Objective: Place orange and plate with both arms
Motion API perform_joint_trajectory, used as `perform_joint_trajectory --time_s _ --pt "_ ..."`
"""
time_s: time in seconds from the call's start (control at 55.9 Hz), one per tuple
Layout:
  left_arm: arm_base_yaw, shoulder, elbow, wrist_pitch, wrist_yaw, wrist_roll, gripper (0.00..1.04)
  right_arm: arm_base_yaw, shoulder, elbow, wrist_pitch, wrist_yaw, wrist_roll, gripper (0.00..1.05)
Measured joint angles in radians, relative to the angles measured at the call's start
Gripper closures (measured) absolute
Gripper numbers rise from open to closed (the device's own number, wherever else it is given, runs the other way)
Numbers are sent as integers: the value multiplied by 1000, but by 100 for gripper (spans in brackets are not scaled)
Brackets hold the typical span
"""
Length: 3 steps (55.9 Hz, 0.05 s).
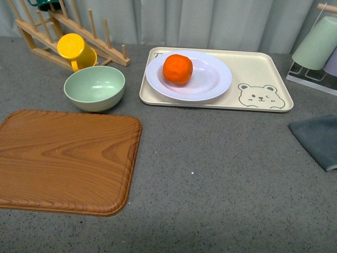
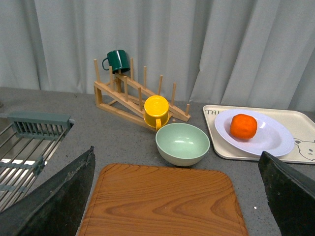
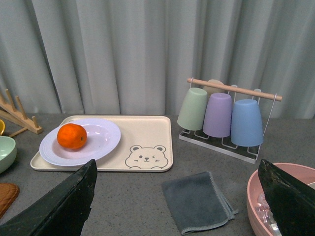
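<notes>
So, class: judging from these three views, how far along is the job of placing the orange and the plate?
Looks done: the orange sits on the plate, which rests on the bear tray. In hand: nothing. The left hand and right hand are open and empty, clear of both. Left: seemingly nothing, unless the wooden board is the target, which the pictures cannot settle.

Little lettering to read, only marks on the bear tray.

The beige bear tray (image 2: 300,156) shows dark printed letters at its upper left corner, right of centre in the left wrist view; they look like "TA", and the plate (image 2: 268,142) hides the rest. In the front view the same print is a small dark mark at the plate's (image 1: 210,79) left edge, too small to read. A winking bear face (image 1: 262,96) is drawn on the tray's (image 1: 253,63) lower right corner.
</notes>
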Motion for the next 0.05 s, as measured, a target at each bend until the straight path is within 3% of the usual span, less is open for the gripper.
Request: perform_joint_trajectory --time_s 0.054 --pt "0 0 0 0 0 0 6 0 0 0 0 0 0 9"
